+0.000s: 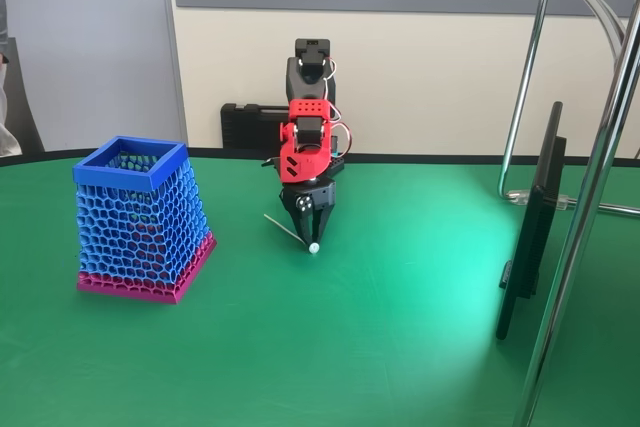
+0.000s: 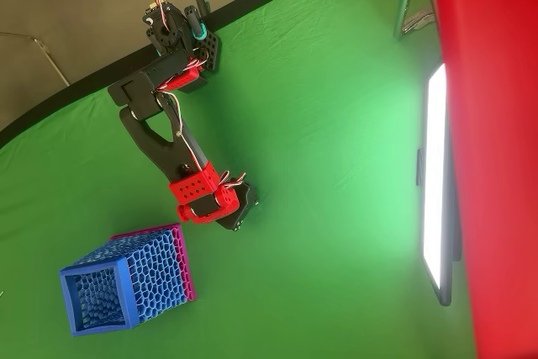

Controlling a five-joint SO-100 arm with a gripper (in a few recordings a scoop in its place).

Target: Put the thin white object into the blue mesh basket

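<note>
The thin white object (image 1: 288, 231) slants over the green table in the fixed view, its small round bead at the lower right end by my fingertips. My black and red gripper (image 1: 310, 239) points straight down, its fingers drawn together on the stick just above the bead. From overhead the gripper (image 2: 239, 214) covers the stick. The blue mesh basket (image 1: 142, 219) stands upright to the left of the gripper, about a hand's width away, blue rim up and pink band at the base. In the overhead view the basket (image 2: 126, 279) sits below and left of the gripper.
A dark flat screen (image 1: 535, 222) stands on edge at the right, with chrome stand tubes (image 1: 590, 197) beside it. The arm's base (image 2: 181, 31) is at the table's far edge. A red surface (image 2: 496, 149) covers the right of the overhead view.
</note>
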